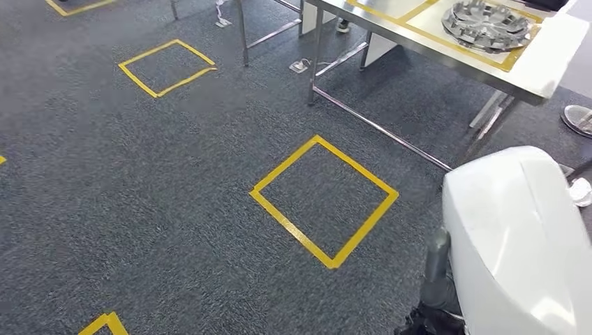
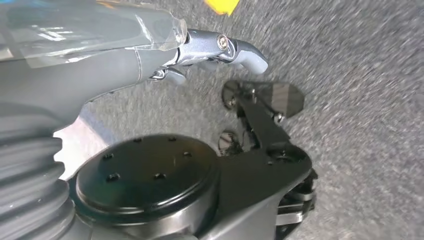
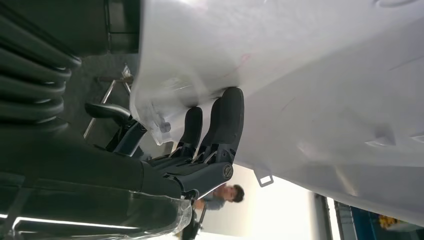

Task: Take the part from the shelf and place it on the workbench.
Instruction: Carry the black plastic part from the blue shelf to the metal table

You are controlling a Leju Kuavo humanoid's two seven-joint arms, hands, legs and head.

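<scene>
The part is a large white moulded panel [image 1: 516,244] at the lower right of the head view, carried over the carpet. In the right wrist view my right hand [image 3: 210,140] grips it, dark fingers [image 3: 225,120] lying flat against the panel's white surface [image 3: 325,75]. The workbench [image 1: 551,49] stands at the upper right, a white top edged with yellow tape. My left hand [image 2: 220,50] hangs over the grey carpet with its thumb stretched out and nothing in it.
A silver wheel cover [image 1: 489,24] lies on the workbench. Metal table legs [image 1: 314,56] and a floor rail run in front of it. Yellow tape squares [image 1: 324,199] [image 1: 167,66] mark the carpet. A person [image 3: 220,197] is in the background.
</scene>
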